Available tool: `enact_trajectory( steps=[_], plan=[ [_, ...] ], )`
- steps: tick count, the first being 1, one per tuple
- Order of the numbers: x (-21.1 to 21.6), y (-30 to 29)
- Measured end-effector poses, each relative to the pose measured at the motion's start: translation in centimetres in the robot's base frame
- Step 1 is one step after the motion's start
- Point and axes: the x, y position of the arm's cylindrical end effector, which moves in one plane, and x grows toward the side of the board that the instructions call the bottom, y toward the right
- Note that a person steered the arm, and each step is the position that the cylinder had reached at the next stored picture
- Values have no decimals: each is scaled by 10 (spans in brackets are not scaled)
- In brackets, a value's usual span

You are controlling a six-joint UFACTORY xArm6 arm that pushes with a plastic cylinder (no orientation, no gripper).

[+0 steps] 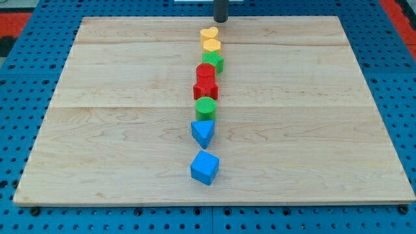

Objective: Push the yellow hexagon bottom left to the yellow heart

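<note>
Wooden board on a blue pegboard surface; blocks run in one rough line up the middle, listed from the view's bottom to top. Blue cube sits nearest the bottom edge, alone, a small gap above it. Blue triangle next, point facing down. Green cylinder just above it, touching or nearly so. Red star-like block follows, with a red round block right behind it, the two pressed together. Green block, shape unclear, slightly to the view's right of the line, touching the red one. Yellow hexagon sits directly above the green block, touching it. Yellow heart is at the far end, just above the hexagon, apparently in contact; hexagon lies below it, very slightly right. My tip is at the board's top edge, just above and to the right of the heart, small gap, touching no block. The tool is a bare rod, nothing held.
</note>
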Motion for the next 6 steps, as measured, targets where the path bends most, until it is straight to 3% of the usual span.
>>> enact_trajectory(
  steps=[4,5,6],
  plan=[
    [3,11],
    [35,34],
    [102,42]
  ],
)
